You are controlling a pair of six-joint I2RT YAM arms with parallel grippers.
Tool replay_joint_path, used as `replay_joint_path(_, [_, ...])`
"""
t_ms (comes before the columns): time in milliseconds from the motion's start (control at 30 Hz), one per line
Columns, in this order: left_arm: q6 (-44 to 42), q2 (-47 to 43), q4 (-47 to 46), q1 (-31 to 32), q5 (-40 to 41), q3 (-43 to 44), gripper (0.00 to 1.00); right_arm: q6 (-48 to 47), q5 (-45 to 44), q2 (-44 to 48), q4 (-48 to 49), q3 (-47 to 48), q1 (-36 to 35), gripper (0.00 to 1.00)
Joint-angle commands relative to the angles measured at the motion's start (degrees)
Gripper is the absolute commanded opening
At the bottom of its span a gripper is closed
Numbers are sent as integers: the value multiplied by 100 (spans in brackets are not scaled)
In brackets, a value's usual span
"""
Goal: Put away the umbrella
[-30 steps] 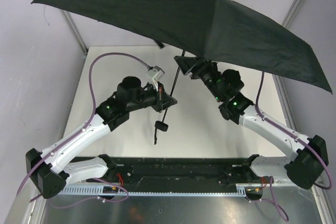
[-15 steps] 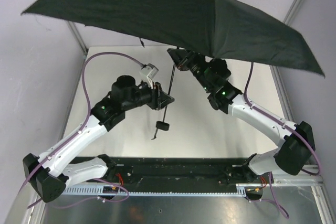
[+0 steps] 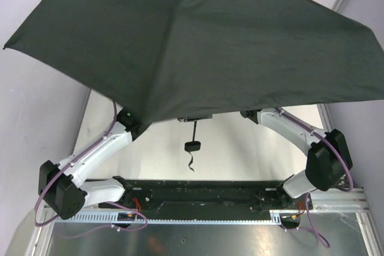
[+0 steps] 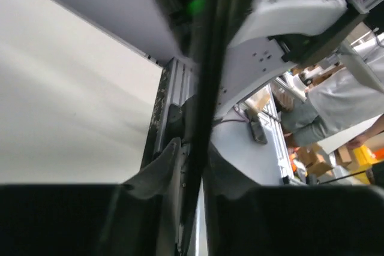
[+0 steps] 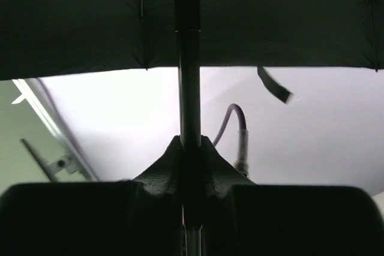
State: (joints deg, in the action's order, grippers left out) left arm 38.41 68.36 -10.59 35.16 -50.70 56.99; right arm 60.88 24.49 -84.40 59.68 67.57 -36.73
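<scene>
**Item 1. Black folding umbrella [image 3: 204, 46], open, held off the table.**
- Matte fabric canopy of triangular panels [image 5: 270, 16]: spread wide above both grippers. In the overhead view it hides both of them.
- Thin dark metal shaft [image 5: 187, 76]: rises straight from the right gripper's fingertips to the underside of the canopy.
- Small black handle [image 3: 192, 145]: shows below the near edge of the canopy, between the two arms and clear of the table.
- Thin black wrist strap [image 3: 191, 163]: dangles directly beneath the handle.
- Short black closure tab [image 5: 275, 88]: hangs from the canopy edge, up and to the right of the right gripper's fingers.

**Item 2. Right gripper [image 5: 191, 148].**
- Fingers pressed together on the shaft, pinching it. The shaft stands upright in this gripper's own view.
- Purple-grey cable [image 5: 233, 127]: curves behind the fingertips, just to their right.

**Item 3. Left gripper [image 4: 193, 163].**
- Fingers [image 4: 162, 169] stand spread, one on each side of the shaft [image 4: 204, 70], which passes between them.
- The shaft is badly blurred here. Whether it touches either pad cannot be told.

**Item 4. Arms.**
- White left arm with black joints [image 3: 96, 154]: rises from the near left and disappears under the canopy edge.
- White right arm with black joints [image 3: 294, 127]: rises from the near right and disappears under the canopy in the same way.

**Item 5. Fixtures.**
- White table top [image 3: 240, 148]: lies beneath both grippers and the hanging handle.
- Black base rail [image 3: 198, 193]: runs along the near edge behind the arms.
</scene>
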Motion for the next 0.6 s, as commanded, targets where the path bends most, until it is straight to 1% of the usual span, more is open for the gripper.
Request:
replay_joint_path(0, [21,-330,-499,21,175,-23,9,1176,384,-277,1626,-54,230,10])
replay_joint_path(33, [-91,-406,-348,33,385,-48,5,1090,387,-243,1292,-74,264,21])
replay_joint_path(67, [-222,-465,-124,51,653,-48,2,880,327,-160,747,-85,272,31])
replay_joint_path(100, [-379,-517,125,83,932,-30,1,490,99,-8,-259,-81,246,41])
replay_joint_path(133, [-590,-574,399,112,1226,14,1,-39,-305,164,-1281,-31,175,51])
replay_joint_path(167, [-752,-637,584,113,1517,-8,0,-577,-850,316,-2144,51,52,59])
replay_joint_path(200, [-785,-722,676,52,1751,-94,0,-1052,-1368,419,-2900,176,-49,64])
replay_joint_path(233, [-797,-813,718,-14,1934,-185,0,-1408,-1790,474,-3498,295,-126,67])
replay_joint_path(300, [-879,-1012,776,-109,2262,-355,0,-1868,-2421,507,-4208,486,-234,70])
replay_joint_path(367, [-996,-1157,845,-128,2537,-448,0,-2109,-2739,454,-4526,659,-336,71])
replay_joint_path(433, [-1124,-1171,968,-131,2716,-414,0,-2298,-2888,320,-4595,836,-495,72])
replay_joint_path(567, [-1230,-1104,1297,-168,2829,-301,0,-2952,-3517,-65,-5095,1516,-964,72])
